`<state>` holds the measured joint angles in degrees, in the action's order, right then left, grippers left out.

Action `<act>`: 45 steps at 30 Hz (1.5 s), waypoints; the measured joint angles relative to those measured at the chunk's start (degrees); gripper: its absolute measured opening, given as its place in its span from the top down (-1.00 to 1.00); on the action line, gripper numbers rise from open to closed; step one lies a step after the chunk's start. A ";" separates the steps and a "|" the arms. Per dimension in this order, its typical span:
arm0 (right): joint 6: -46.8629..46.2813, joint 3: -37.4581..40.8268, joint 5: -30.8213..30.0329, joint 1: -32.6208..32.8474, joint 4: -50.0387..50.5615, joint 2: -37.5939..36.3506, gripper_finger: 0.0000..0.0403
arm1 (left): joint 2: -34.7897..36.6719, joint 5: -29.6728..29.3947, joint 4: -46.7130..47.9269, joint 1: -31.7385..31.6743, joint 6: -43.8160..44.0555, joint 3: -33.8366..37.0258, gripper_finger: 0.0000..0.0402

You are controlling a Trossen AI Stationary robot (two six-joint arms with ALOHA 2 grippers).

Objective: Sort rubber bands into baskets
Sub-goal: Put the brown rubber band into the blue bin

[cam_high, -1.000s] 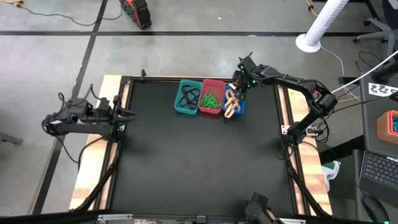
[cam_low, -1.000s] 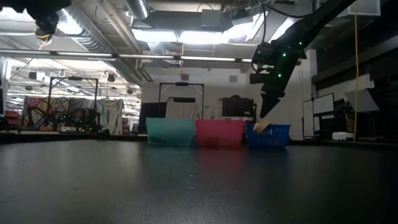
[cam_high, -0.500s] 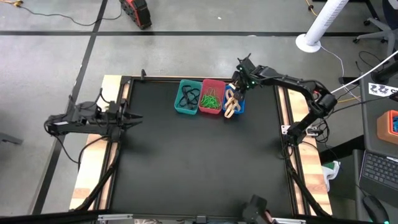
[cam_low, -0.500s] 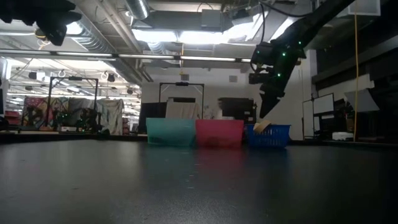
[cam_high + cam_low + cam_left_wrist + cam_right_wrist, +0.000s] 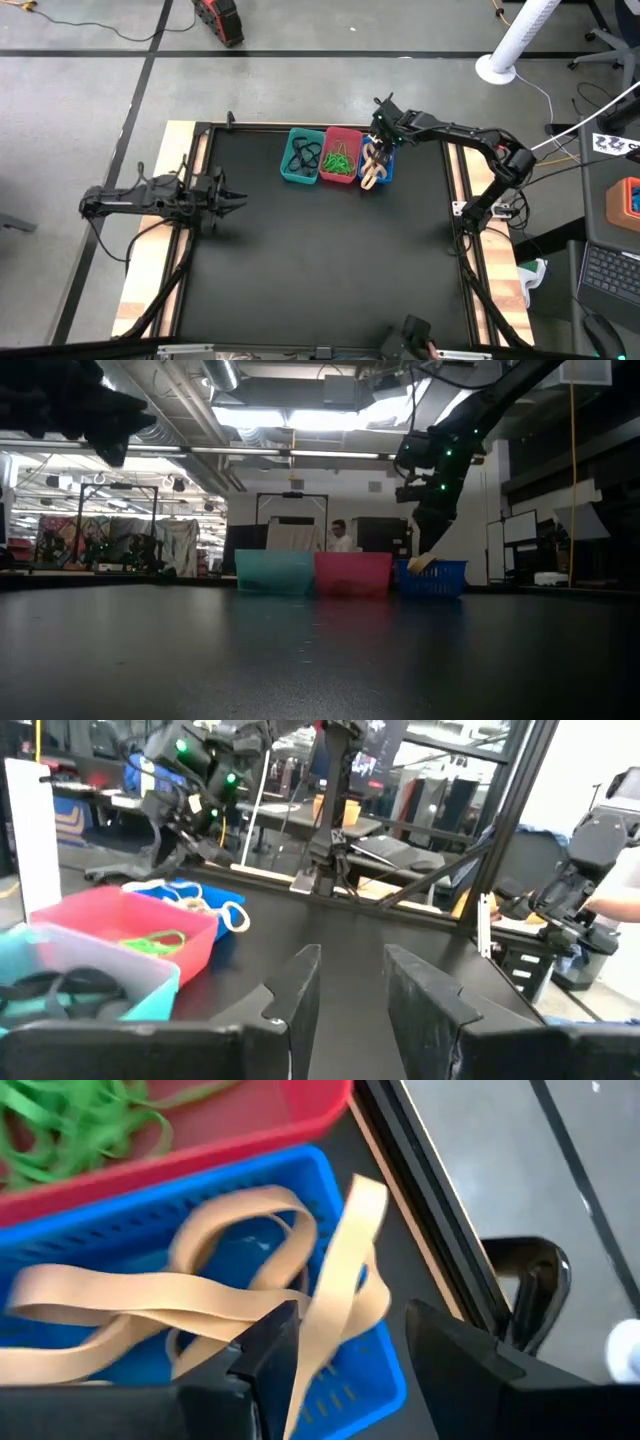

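Note:
Three baskets stand in a row at the table's far middle: teal with black bands, red with green bands, blue with tan bands. My right gripper is open, pointing down over the blue basket. One tan band stands up between its fingers. My left gripper is open and empty, above the table's left part, pointing toward the right edge; it also shows in the left wrist view. My right gripper is open over the blue basket, with the raised loop of a tan band between its fingers. I cannot tell whether either finger touches the band. The band's lower part lies in the basket among the other tan bands.
The black table top is bare in front of the baskets. A black frame rail runs close beside the blue basket. A tan band end hangs over the blue basket's rim. A person stands in the room behind the baskets.
My left gripper has moved from the table's left edge toward the right, over the table. My right gripper has shifted a little toward the left above the blue basket. A person has come into view behind the baskets.

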<state>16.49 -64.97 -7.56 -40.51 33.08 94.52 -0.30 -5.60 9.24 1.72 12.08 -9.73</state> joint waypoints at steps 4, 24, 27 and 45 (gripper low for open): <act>0.25 0.03 0.50 0.04 -0.23 1.36 0.09 | 0.00 0.48 -3.92 0.00 2.49 3.56 0.46; -1.69 0.04 -0.98 0.04 -0.61 3.16 0.09 | 0.00 0.54 -7.13 0.00 2.38 6.60 0.46; -1.69 0.04 -1.50 0.04 -0.77 4.10 0.10 | -0.01 0.54 -7.12 0.00 1.74 6.60 0.46; -1.26 0.00 -2.60 0.04 -1.77 4.52 0.93 | -0.02 0.54 -6.95 0.00 2.03 6.57 0.46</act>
<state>15.22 -64.97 -10.16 -40.47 31.31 99.04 -0.32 -5.06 2.28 1.72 14.11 -3.16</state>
